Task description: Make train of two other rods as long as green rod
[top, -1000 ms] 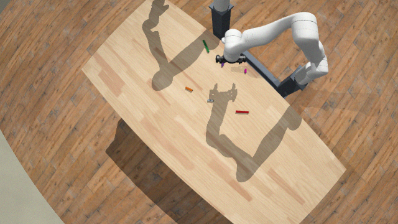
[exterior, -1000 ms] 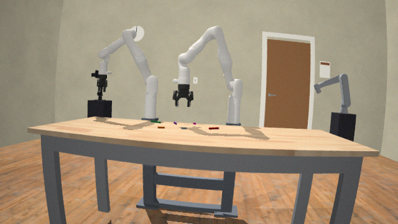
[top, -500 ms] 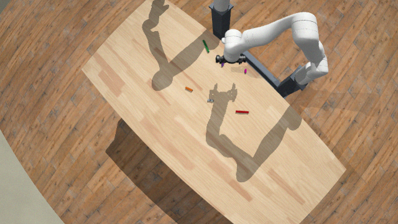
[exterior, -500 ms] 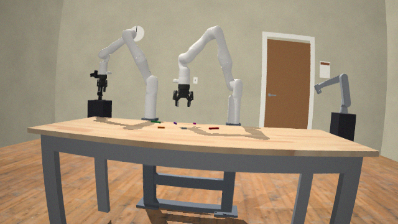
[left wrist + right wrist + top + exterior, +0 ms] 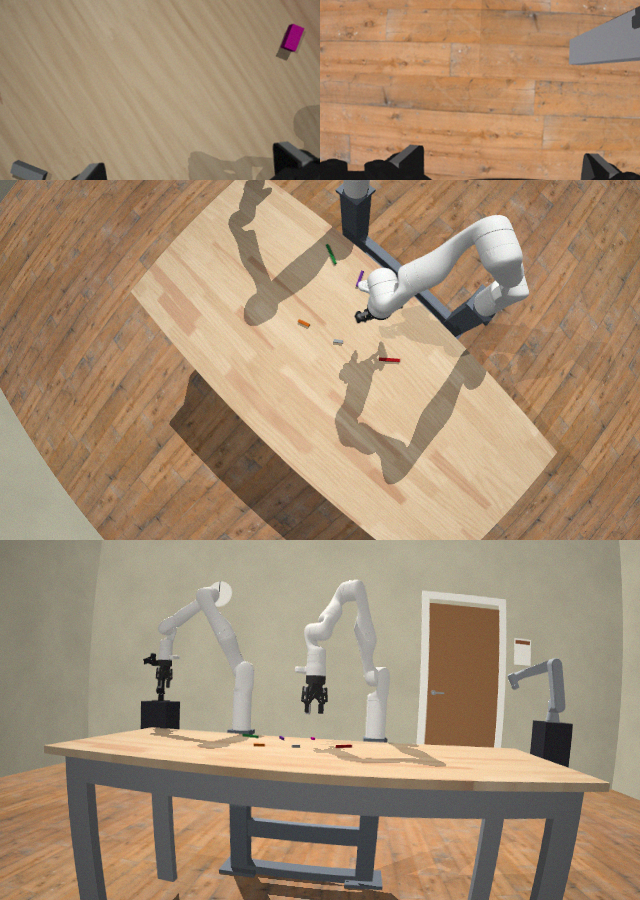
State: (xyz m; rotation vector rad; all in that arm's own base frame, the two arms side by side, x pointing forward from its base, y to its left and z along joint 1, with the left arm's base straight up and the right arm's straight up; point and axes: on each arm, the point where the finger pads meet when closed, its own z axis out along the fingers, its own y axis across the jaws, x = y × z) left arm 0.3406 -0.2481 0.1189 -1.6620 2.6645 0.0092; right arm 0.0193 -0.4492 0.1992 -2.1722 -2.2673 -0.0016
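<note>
The green rod (image 5: 331,254) (image 5: 250,736) lies near the table's arm-side edge. The purple rod (image 5: 360,278) (image 5: 281,738) lies close by, at an angle to it. The magenta rod (image 5: 313,738) (image 5: 293,38) is hidden by the arm in the top view. The orange rod (image 5: 304,323) (image 5: 259,745), grey rod (image 5: 338,342) (image 5: 296,746) (image 5: 29,170) and red rod (image 5: 389,359) (image 5: 343,746) lie apart, further in. My left gripper (image 5: 359,317) (image 5: 314,711) (image 5: 190,166) is open and empty, high above the table between grey and magenta. My right gripper (image 5: 162,688) (image 5: 502,164) is open and empty, off the table.
The wooden table (image 5: 435,485) (image 5: 500,767) carries all six rods, none touching another. Arm shadows fall across it, one reaching the red rod's end. The dark arm stand (image 5: 382,257) runs along the table's edge behind the green and purple rods. The right wrist view shows floor.
</note>
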